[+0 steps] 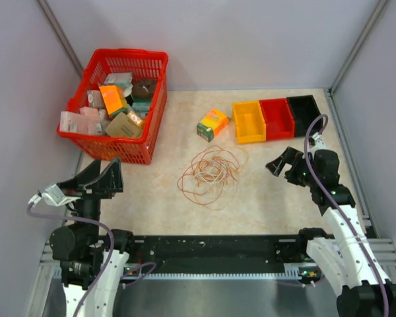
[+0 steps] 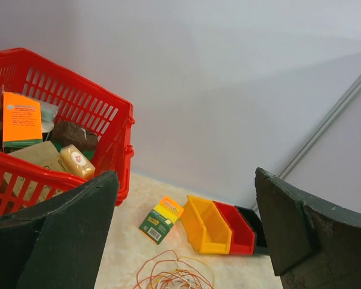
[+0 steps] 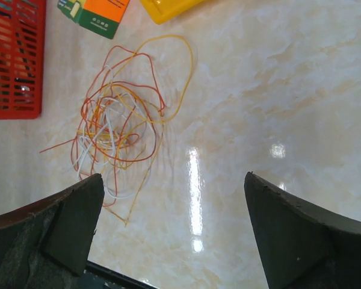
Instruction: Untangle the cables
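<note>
The cables point(image 1: 210, 175) are being left in one tangled heap, untouched; the left gripper point(image 1: 103, 174) and right gripper point(image 1: 284, 165) are being held released, well apart from them.

I am facing the cables point(image 1: 210, 175), with the basket point(image 1: 119, 150) sitting behind-left of them, the carton point(image 1: 213, 124) behind, the bins point(image 1: 275, 119) behind-right.
</note>
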Controlling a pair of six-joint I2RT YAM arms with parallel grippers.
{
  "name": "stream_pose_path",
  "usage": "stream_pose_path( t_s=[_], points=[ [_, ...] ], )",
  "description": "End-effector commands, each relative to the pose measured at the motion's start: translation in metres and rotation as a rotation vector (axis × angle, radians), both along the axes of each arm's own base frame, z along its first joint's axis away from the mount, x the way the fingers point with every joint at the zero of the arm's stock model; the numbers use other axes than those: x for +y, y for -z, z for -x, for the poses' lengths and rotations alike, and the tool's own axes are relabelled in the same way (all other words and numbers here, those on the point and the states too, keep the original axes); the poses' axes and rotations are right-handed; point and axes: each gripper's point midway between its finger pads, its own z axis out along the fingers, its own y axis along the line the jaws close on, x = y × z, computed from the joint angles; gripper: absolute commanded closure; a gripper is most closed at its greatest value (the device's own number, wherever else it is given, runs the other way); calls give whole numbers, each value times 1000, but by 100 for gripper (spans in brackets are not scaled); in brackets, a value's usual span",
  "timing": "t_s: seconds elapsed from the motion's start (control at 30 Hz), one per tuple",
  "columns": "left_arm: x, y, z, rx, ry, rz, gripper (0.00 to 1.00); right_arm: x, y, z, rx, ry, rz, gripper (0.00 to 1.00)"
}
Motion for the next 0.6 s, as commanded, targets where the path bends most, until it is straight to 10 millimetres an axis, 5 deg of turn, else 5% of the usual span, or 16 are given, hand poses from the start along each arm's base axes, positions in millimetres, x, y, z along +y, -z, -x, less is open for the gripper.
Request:
stream_pose_path(
  t_s=[0.0, 0.3, 0.47, 0.57],
  points=[
    [-4, -14, 2, -21, 8, -56, 1, -16, -20, -7, -41, 48, 85, 1],
    [-49, -39, 10, -39, 224, -268, 3, 33, -46, -3, -119, -221, 57, 1],
    [-103, -35, -18, 182, 564, -350, 13, 96, -58, 8, -137, -419, 27, 1],
    [-137, -17, -31, 269, 824, -342, 7, 131, -52, 19, -132, -515, 13, 1]
  ],
)
